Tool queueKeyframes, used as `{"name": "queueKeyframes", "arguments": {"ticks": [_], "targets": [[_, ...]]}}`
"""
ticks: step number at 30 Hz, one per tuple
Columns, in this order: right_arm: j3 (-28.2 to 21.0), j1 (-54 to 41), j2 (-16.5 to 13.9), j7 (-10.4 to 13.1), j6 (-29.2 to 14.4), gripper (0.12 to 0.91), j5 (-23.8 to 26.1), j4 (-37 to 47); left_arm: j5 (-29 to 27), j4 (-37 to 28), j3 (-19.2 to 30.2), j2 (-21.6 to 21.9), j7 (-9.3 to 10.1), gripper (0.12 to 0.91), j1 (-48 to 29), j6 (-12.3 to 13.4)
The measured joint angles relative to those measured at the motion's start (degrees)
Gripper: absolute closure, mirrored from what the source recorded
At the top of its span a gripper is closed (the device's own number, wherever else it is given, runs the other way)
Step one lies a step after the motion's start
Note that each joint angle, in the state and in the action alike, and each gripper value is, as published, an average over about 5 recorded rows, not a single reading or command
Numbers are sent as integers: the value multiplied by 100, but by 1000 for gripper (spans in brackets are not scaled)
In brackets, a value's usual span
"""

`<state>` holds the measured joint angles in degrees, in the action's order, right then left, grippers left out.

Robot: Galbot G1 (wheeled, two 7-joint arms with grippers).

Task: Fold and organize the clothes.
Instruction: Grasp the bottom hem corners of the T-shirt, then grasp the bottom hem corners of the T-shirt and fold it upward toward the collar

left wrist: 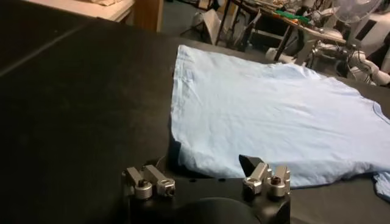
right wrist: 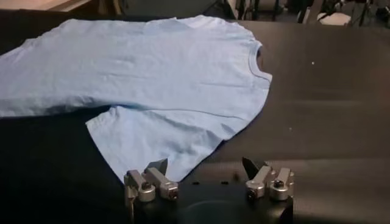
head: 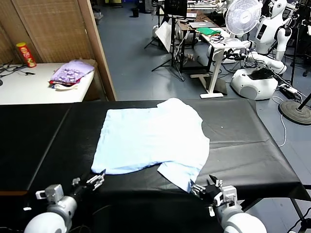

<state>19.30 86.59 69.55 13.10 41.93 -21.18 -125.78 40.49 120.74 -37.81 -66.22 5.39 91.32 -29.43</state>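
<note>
The pale light-blue T-shirt (head: pixel 150 138) lies spread flat on the black table (head: pixel 243 145), one sleeve pointing to the near edge. My left gripper (head: pixel 97 180) is open and empty just short of the shirt's near left corner; the left wrist view shows that corner (left wrist: pixel 183 155) right ahead of the gripper (left wrist: pixel 207 164). My right gripper (head: pixel 204 187) is open and empty at the tip of the near sleeve; the right wrist view shows the sleeve (right wrist: pixel 152 140) reaching down to the gripper (right wrist: pixel 204 165).
A white side table (head: pixel 29 87) at far left holds a purple heap of clothes (head: pixel 72 73) and a red can (head: pixel 26 54). Beyond the table stand a fan (head: pixel 243 17), desks and a white robot (head: pixel 272 34).
</note>
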Motion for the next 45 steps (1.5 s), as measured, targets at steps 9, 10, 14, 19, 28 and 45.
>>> {"name": "queueKeyframes", "arguments": {"ticks": [9,10,14,19,28,45], "targets": [[-123,-24,139,-34,-96,724,35,163,-87,-186,52,-33,-67,257,-93,88],[-130,-14,149,-28,-105,773,45,160,-98,-213,55,-32,-76,291,-92,109],[-85,88,122,51,-114,898,79,66,-134,-280,57,-26,-108,488,-84,179],[133,369,-7,150,16,904,97,-268,-129,-212,64,-23,-118,772,-19,217],[495,876,-129,107,-33,904,157,-993,-55,349,-151,103,87,904,434,178],[483,-544,-434,-785,-1608,904,138,399,-340,443,98,-143,173,904,-149,650]]}}
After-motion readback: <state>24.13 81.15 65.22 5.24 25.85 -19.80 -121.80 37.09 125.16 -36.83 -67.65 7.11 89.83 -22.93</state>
